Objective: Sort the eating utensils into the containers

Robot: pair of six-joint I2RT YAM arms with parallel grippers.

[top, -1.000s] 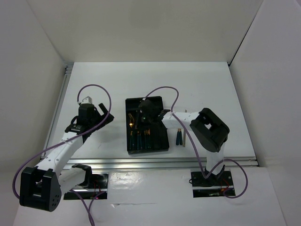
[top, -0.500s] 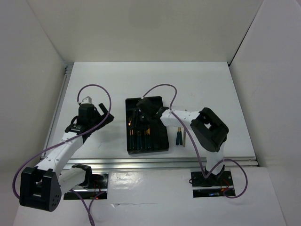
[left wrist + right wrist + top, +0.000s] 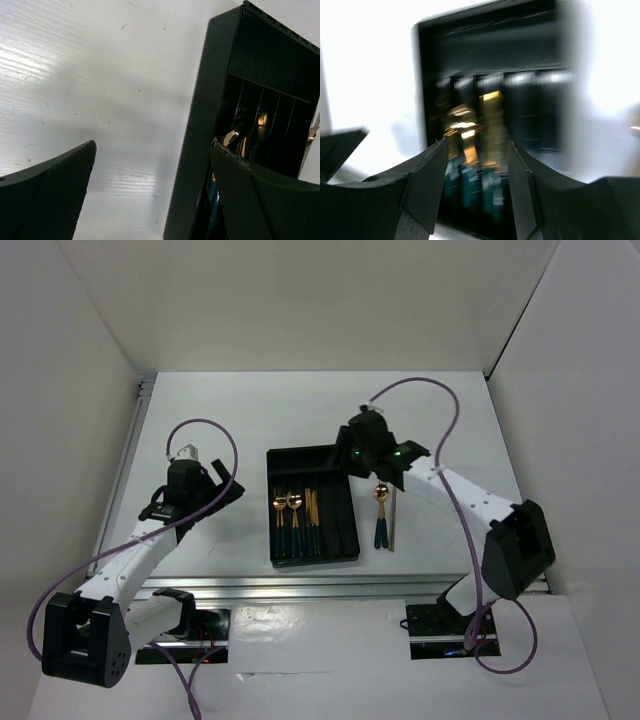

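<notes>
The white worktop (image 3: pixel 440 430) carries a black rectangular plastic tray (image 3: pixel 345 525) with long lengthwise compartments, lying between the two arms.

The right tool (image 3: pixel 355 460) hangs over the tray's far right corner. In the blurred right wrist view, its two fingers (image 3: pixel 422 190) stand apart with nothing between them, and the tray's contents show through the gap.

The left tool (image 3: pixel 222 490) sits over bare worktop just left of the tray. Its fingers (image 3: pixel 50 195) are spread wide and hold nothing, and the tray's long side wall (image 3: pixel 197 130) runs between them in the left wrist view.

In the tray's left-hand compartments lie a fork and a spoon with gold heads and dark teal handles (image 3: pixel 287 512), side by side. Just to their right are slimmer gold-and-teal utensils (image 3: pixel 312 510), whose kind is too small to tell.

Outside the tray, near its right wall, another gold-headed, teal-handled spoon (image 3: pixel 381 510) rests on the worktop. A thin straight grey metallic stick (image 3: pixel 392 525) lies just beside it, on its right.
</notes>
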